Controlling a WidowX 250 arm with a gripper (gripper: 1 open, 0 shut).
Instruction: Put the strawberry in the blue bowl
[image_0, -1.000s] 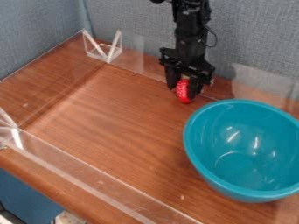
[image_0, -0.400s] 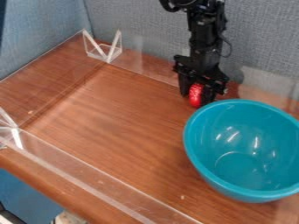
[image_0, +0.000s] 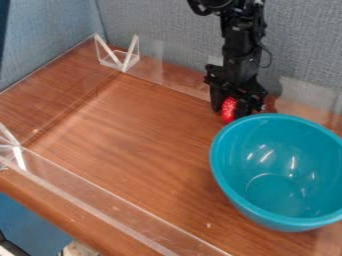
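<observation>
Strawberry (image_0: 229, 108) — at the pincer's (image_0: 229, 98) tip, seemingly between its fingers.

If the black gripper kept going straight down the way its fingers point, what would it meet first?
Likely the brown wooden tabletop, just behind the teal-blue round plastic bowl; depth is unclear, so the small red strawberry at the fingertips might clip the rim.

Beside and below my hand (image_0: 230, 97), bowl (image_0: 278, 172): teal-blue plastic look, glossy, smooth, bright highlights. Beneath my hand, tabletop (image_0: 114, 130): reddish-brown wood look, slight sheen. Behind my hand, wall panel (image_0: 158, 35): grey, matt, fabric-like, rough. My own arm (image_0: 241, 45): black, mostly dull.
</observation>
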